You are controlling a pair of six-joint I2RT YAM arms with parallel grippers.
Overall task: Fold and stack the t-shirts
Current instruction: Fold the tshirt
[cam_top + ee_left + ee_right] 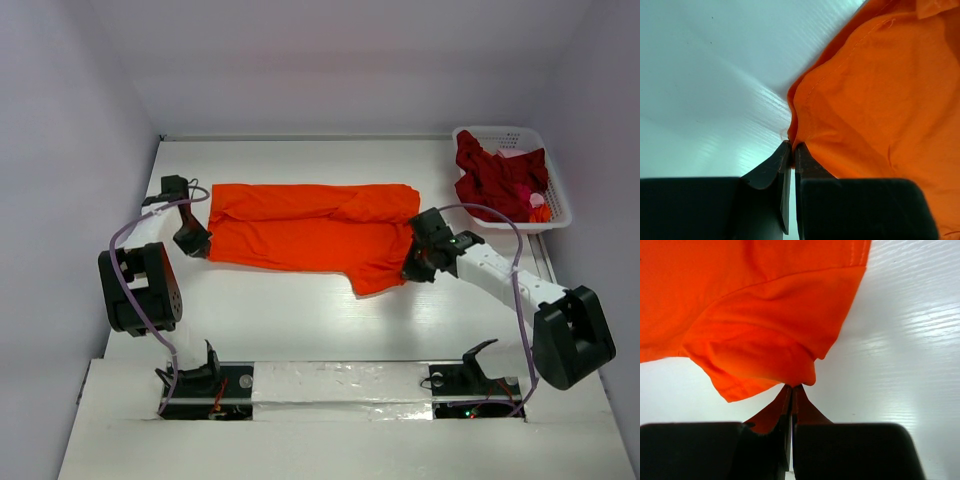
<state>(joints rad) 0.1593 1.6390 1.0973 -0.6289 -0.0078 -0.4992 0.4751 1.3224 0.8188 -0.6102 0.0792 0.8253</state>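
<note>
At the left of the white table (280, 320), the left gripper (192, 241) sits low at the left edge of the orange t-shirt (310, 235). Its wrist camera shows the jaws pressed together with almost no gap and a small fold of the orange t-shirt's (875, 115) hemmed edge pinched at the tips of the left gripper (791, 145) (the stitched seam runs up and away from the pinch). The bare table (715, 75) lies to the left of it.

The orange t-shirt lies across the middle of the table as a long band. It is folded lengthwise, with a crease along its far side and a flap hanging toward the near edge at its right end.

The right gripper (412, 262) meets that right end. In its own view the jaws are likewise closed tight, with the right gripper (791, 387) nipping a bunched bit of the orange t-shirt (755, 315) at the lower corner; the cloth is lifted slightly off the table (910, 340) there.

At the far right corner stands a white lattice basket (500, 131), well apart from the orange t-shirt, holding crumpled crimson t-shirts (495, 175) (how many I cannot tell).
</note>
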